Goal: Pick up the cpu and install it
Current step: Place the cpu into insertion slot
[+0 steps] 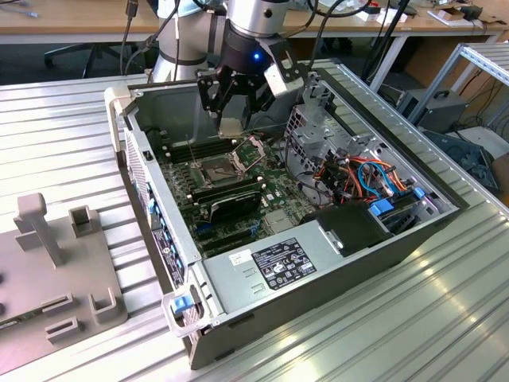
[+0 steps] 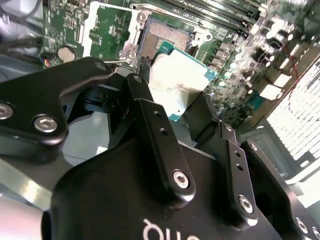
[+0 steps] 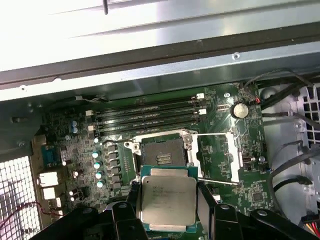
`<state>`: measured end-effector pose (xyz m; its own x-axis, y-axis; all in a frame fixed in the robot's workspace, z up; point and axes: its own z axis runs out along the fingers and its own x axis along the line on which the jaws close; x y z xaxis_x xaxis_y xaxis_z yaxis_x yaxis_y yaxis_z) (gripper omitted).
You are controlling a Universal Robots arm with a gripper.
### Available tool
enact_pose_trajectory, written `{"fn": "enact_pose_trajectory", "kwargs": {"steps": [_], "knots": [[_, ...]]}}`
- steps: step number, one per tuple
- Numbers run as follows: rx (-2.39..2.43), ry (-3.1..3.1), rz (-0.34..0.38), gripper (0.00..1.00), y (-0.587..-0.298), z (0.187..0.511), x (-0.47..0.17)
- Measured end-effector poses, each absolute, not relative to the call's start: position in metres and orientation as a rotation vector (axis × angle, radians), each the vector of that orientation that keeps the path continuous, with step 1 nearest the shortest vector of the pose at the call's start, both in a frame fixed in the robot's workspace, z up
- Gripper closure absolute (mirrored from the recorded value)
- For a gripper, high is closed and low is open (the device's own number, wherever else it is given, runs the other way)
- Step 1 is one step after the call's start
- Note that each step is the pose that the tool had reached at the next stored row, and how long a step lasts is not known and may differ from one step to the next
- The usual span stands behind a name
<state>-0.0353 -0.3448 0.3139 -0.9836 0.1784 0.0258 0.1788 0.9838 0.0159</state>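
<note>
The cpu (image 3: 167, 200), a small square chip with a dull silver top and a green edge, hangs between my gripper's (image 3: 169, 192) black fingers (image 3: 206, 199), which are shut on its two sides. It floats above the motherboard, a short way off the open dark socket (image 3: 163, 155). The hinged metal retention frame (image 3: 216, 156) is flipped open beside the socket. In the exterior view the gripper (image 1: 231, 121) holds the cpu (image 1: 231, 127) inside the computer case, above and just behind the socket (image 1: 215, 169). The second wrist view shows the cpu (image 2: 177, 82) with the socket (image 2: 165, 40) beyond it.
The open computer case (image 1: 159, 231) lies on a ribbed metal table. Memory slots (image 3: 150, 117) run along one side of the socket; capacitors (image 3: 97, 165) stand on another. A power supply (image 1: 278, 267), coloured cables (image 1: 366, 171) and a drive cage (image 1: 314, 119) fill the case. A grey fixture (image 1: 56, 263) sits at the exterior view's left.
</note>
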Motion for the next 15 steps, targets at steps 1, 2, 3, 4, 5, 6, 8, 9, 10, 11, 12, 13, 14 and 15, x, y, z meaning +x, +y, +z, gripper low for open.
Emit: {"fn": "enact_pose_trajectory", "kwargs": {"steps": [1,2,3,4,5,6,8,9,10,11,12,13,14,15], "knots": [[-0.363,-3.096,-0.029,0.45,-0.3448,0.3135,-0.0353],[-0.390,-3.093,-0.030,0.45,-0.3447,0.3134,-0.0353],[-0.423,-3.089,-0.030,0.45,-0.3448,0.3133,-0.0353],[-0.468,-3.083,-0.030,0.45,-0.3447,0.3132,-0.0354],[-0.470,-3.083,-0.031,0.45,-0.3447,0.3132,-0.0354],[-0.471,-3.083,-0.031,0.45,-0.3447,0.3132,-0.0354],[-0.471,-3.083,-0.031,0.45,-0.3447,0.3132,-0.0354],[-0.496,-3.079,-0.029,0.45,-0.3447,0.3130,-0.0354],[-0.525,-3.075,-0.028,0.45,-0.3447,0.3129,-0.0354],[-0.560,-3.069,-0.028,0.45,-0.3447,0.3128,-0.0354],[-0.584,-3.064,-0.028,0.45,-0.3447,0.3125,-0.0354],[-0.617,-3.058,-0.028,0.45,-0.3447,0.3122,-0.0354],[-0.644,-3.053,-0.029,0.45,-0.3447,0.3120,-0.0354],[-0.694,-3.042,-0.029,0.45,-0.3447,0.3115,-0.0354]]}}
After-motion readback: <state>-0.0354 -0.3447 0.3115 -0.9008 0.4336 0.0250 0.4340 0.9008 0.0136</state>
